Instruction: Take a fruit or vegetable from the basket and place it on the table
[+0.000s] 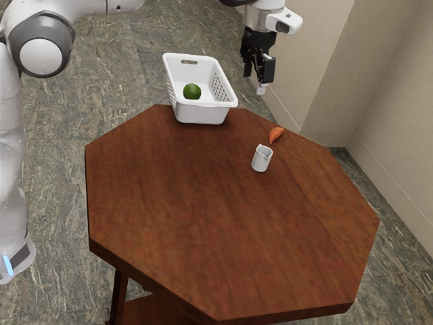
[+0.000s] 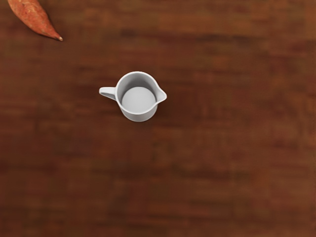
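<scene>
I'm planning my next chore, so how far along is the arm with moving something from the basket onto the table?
Possibly done: an orange, tapered vegetable lies on the table, though I can't tell whether it came from the basket. In hand: nothing; the end effector is open and empty. Left: if it didn't, the green fruit in the basket likely needs lifting out and setting down.

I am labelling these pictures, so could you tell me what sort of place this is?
Perhaps a plain room or hallway: there is a stone-like floor, a beige wall with a baseboard, and a wooden table.
</scene>
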You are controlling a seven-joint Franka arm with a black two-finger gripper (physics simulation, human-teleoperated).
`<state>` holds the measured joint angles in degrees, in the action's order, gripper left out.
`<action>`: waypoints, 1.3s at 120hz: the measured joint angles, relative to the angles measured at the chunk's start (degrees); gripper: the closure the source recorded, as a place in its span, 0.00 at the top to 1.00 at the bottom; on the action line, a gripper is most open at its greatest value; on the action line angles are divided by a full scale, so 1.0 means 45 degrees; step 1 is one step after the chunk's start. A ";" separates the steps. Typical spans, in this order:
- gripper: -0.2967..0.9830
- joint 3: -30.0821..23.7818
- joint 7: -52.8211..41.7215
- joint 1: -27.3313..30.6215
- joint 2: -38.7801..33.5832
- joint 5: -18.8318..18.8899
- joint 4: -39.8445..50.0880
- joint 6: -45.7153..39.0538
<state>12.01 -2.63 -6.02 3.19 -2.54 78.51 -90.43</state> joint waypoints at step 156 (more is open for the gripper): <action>0.77 0.1358 -0.0081 0.1471 0.2109 0.0360 -0.2551 0.0717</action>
<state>18.12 -2.99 0.60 12.68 -0.92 67.03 -87.20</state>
